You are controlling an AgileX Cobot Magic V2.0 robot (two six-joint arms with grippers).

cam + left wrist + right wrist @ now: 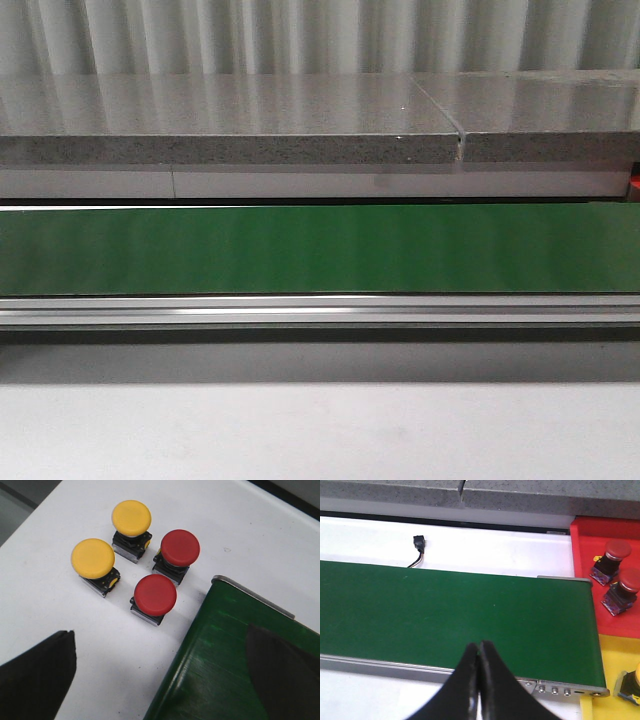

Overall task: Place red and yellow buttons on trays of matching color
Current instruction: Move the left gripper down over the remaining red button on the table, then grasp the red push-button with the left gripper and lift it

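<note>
Four buttons stand upright on the white counter (60,625) in the left wrist view, grouped close together but not touching: two yellow buttons (131,517) (93,557) side by side, and two red buttons (180,547) (155,595) side by side next to them. The nearer red button sits just beside the end of the green conveyor belt (215,665). The left hand (165,680) hangs above this group with its two dark fingers (40,675) spread wide apart, one over the counter and one over the belt; nothing is between them.

In the right wrist view, a red tray (585,545) lies past the other end of the belt (445,615) and carries two red buttons (615,550) (627,585), both upright and near each other. A yellow tray (612,655) adjoins the red tray; one yellow button (632,682) shows at the frame edge on it, partly cut off. The right hand (480,652) is above the near rail of the belt with its fingers pressed together, gripping nothing.

A small black connector on a thin cable (419,545) lies on the white surface beyond the belt.

The front view shows only the bare belt (320,250) and a grey stone ledge (230,130) behind it
</note>
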